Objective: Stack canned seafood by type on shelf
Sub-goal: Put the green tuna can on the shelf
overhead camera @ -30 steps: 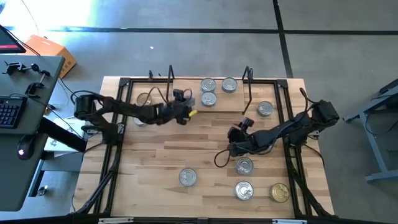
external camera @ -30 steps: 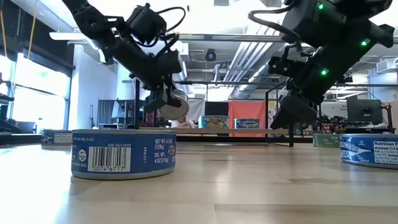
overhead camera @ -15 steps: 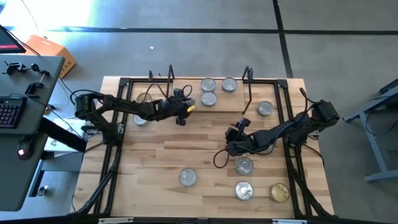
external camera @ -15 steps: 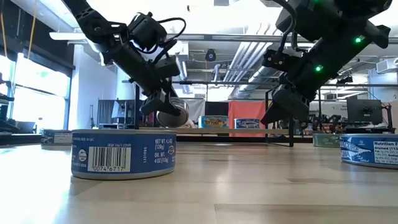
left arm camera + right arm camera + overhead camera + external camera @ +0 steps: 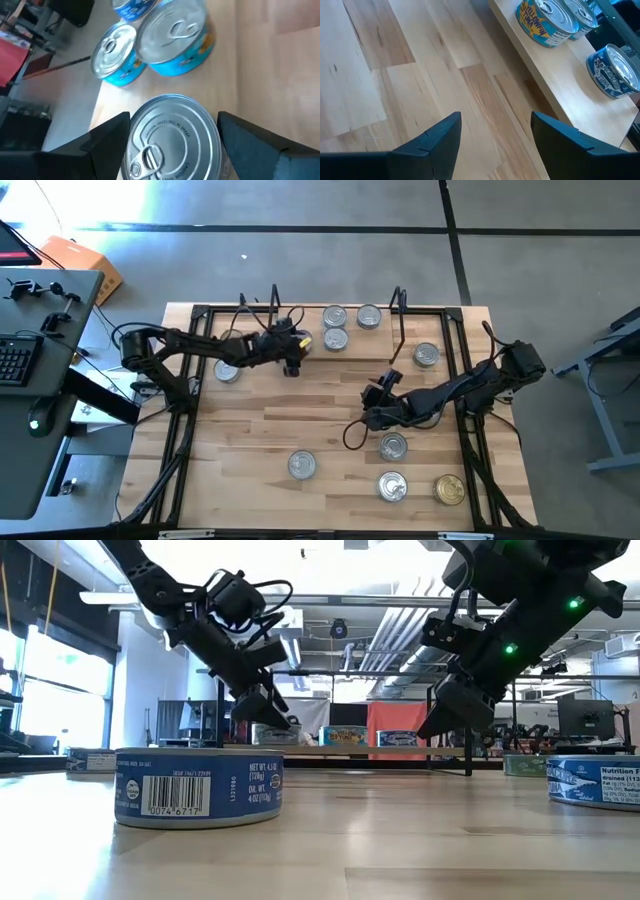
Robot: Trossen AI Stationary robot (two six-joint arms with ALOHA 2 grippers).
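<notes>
A silver-lidded can (image 5: 175,142) stands upright on the shelf (image 5: 552,72), a low light-wood plank at the table's far side. My left gripper (image 5: 174,120) is open around it, one finger on each side, at the shelf's left part (image 5: 292,350). Three more cans (image 5: 172,32) (image 5: 116,52) stand just beyond it on the plank. My right gripper (image 5: 372,410) hangs open over the bare tabletop right of centre, nothing between its fingers (image 5: 435,140). My left gripper has its fingers (image 5: 107,142) close against the two sides of the can's wall (image 5: 220,145), coming slanting down from the table's left. Whether they touch the wall, I cannot tell. The can stands on the shelf.
Three cans (image 5: 335,317) sit at the shelf's middle, between its black wire uprights (image 5: 397,305). More cans lie at the left (image 5: 228,370) and far right (image 5: 426,355). Near the front edge stand several cans (image 5: 302,465) (image 5: 393,446), one gold-lidded (image 5: 450,490). The blue can (image 5: 198,787) stands in the low view's left foreground.
My left gripper has gone toward the table's far edge, onto the shelf, rolling its wrist, and its fingers have opened. The can, held tilted above the table a second ago, now stands upright on the plank. My right gripper has stayed in place.
</notes>
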